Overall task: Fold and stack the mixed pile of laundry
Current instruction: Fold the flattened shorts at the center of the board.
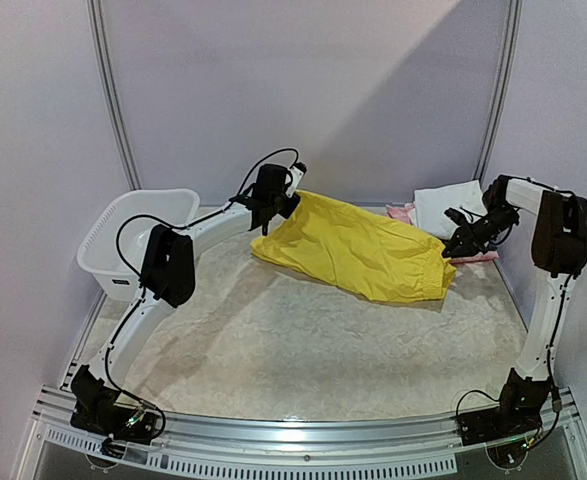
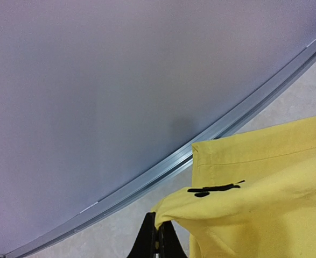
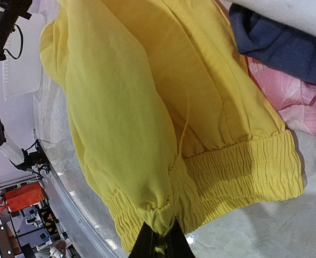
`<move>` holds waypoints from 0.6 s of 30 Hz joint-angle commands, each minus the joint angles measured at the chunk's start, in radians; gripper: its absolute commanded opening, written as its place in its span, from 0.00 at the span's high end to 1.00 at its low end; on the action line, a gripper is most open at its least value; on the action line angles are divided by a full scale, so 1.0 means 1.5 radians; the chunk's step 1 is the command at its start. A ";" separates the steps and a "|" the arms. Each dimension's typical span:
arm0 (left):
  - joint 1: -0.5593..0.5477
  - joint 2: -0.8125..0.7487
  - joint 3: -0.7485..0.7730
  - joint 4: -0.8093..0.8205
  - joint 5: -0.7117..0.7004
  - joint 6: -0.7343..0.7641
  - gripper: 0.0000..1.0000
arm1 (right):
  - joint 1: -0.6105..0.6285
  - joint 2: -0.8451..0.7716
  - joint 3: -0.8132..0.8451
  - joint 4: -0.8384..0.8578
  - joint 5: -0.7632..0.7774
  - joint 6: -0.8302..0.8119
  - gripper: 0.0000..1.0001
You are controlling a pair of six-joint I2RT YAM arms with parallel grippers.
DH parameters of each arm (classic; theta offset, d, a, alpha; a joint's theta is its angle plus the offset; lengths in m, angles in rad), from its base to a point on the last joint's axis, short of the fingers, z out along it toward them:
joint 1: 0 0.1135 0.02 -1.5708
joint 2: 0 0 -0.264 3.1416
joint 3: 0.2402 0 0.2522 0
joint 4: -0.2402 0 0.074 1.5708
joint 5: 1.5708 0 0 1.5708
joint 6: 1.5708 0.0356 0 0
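The bright yellow shorts [image 1: 358, 250] hang spread between both grippers over the back of the table, sagging onto it in the middle. My left gripper [image 1: 266, 215] is shut on a leg-hem corner; in the left wrist view its tips [image 2: 156, 236] pinch the yellow cloth [image 2: 265, 188] below the small black label [image 2: 214, 189]. My right gripper [image 1: 453, 248] is shut on the gathered elastic waistband [image 3: 244, 166]; its tips [image 3: 166, 239] bite a bunched fold. A folded white garment [image 1: 448, 205] lies at the back right.
A white plastic basket [image 1: 123, 240] stands at the back left. Under the white garment lie pink cloth [image 3: 295, 99] and navy cloth [image 3: 276, 48]. The metal frame rail [image 2: 163, 172] runs close behind the left gripper.
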 commanded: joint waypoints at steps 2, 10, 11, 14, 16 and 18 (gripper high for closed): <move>0.011 0.000 0.004 -0.006 -0.008 0.015 1.00 | -0.011 0.046 0.011 -0.010 -0.004 0.004 0.99; 0.015 0.013 0.003 0.009 -0.007 0.020 0.95 | -0.032 0.105 0.034 -0.009 0.014 0.020 1.00; 0.016 0.016 0.004 0.008 -0.005 0.021 0.95 | -0.032 0.113 0.035 -0.005 0.020 0.021 1.00; 0.014 0.018 0.008 0.007 0.001 0.025 0.95 | -0.033 0.127 0.044 0.012 0.041 0.026 0.98; 0.014 0.019 0.009 0.008 0.001 0.028 0.94 | -0.035 0.133 0.048 0.035 0.066 0.036 0.95; 0.014 0.018 0.007 0.006 -0.004 0.033 0.93 | -0.035 0.134 0.055 0.051 0.078 0.039 0.89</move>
